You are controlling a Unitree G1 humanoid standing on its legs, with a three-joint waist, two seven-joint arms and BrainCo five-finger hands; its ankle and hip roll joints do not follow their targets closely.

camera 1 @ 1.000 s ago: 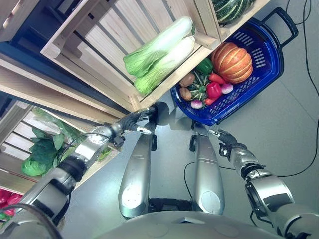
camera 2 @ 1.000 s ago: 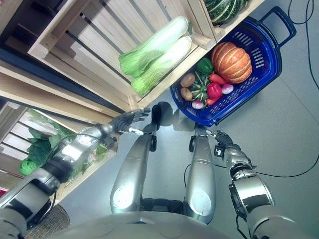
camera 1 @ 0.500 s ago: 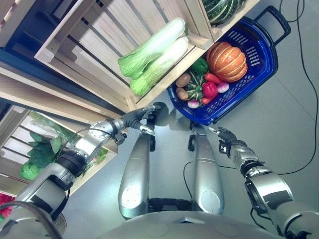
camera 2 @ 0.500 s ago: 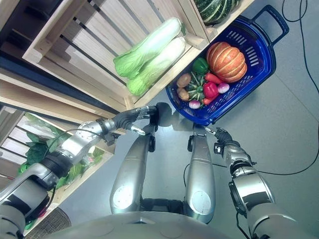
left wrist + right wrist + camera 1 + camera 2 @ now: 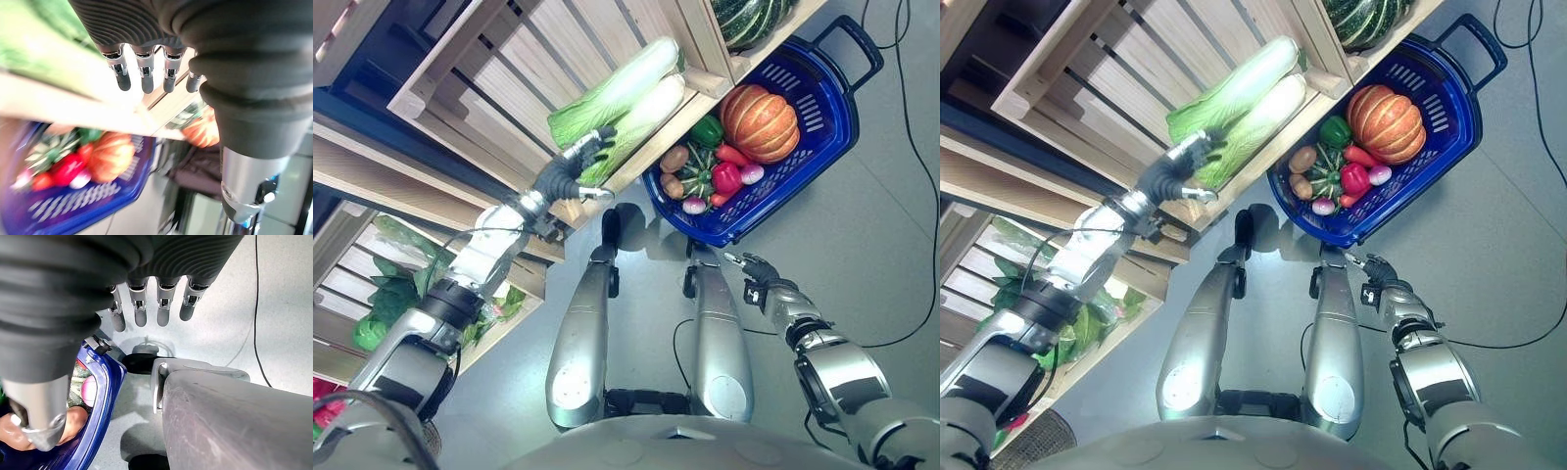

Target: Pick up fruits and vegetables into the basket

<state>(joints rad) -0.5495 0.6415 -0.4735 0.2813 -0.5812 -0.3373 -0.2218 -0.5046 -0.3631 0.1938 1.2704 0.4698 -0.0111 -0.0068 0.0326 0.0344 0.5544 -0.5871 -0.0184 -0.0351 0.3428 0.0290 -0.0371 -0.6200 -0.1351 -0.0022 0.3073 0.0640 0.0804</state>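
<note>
Two pale green napa cabbages (image 5: 625, 96) lie side by side in a slatted wooden crate (image 5: 509, 88) on the shelf. My left hand (image 5: 566, 168) is raised to the crate's front rail, at the cabbages' leafy ends, fingers (image 5: 145, 74) straight and holding nothing. To the right, on the floor, stands the blue basket (image 5: 815, 86), holding an orange pumpkin (image 5: 767, 122), a green pepper (image 5: 714, 129), a red pepper (image 5: 732, 177), potatoes (image 5: 678, 157) and small radishes. My right hand (image 5: 756, 270) hangs open low beside the basket's near rim (image 5: 108, 382).
A dark green striped squash (image 5: 759, 15) sits in the crate directly above the basket. A lower crate at the left holds leafy greens (image 5: 396, 305). Grey floor lies right of the basket and around its black handle (image 5: 857, 39).
My left hand has risen from the crate's lower front corner by the basket up to the crate's front rail at the cabbages. The right hand has stayed put.
</note>
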